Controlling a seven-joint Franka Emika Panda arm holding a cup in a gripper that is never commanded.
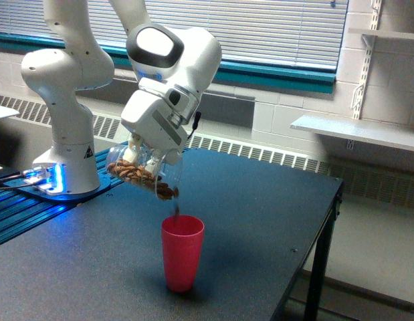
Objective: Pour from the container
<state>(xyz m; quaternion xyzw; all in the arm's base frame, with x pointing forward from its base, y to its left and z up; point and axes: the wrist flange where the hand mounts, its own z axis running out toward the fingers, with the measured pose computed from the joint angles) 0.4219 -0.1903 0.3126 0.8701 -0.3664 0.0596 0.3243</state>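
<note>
The container (143, 175) is a clear round jar with brown nut-like pieces inside. It hangs tilted over the table, its mouth turned down toward the exterior view's right. My gripper (144, 159) is shut on its middle, the white fingers (135, 154) showing against the glass. Brown pieces crowd the jar's lip, and a few fall (176, 210) just below it. Directly under the lip stands a pink-red plastic cup (182, 252), upright on the dark table (260, 221).
The arm's white base (63, 154) stands on a blue-lit rail plate at the exterior view's left. The table's edge (307, 254) drops off at the exterior view's right. A radiator runs along the back wall, with a shelf (357, 130) at the upper right.
</note>
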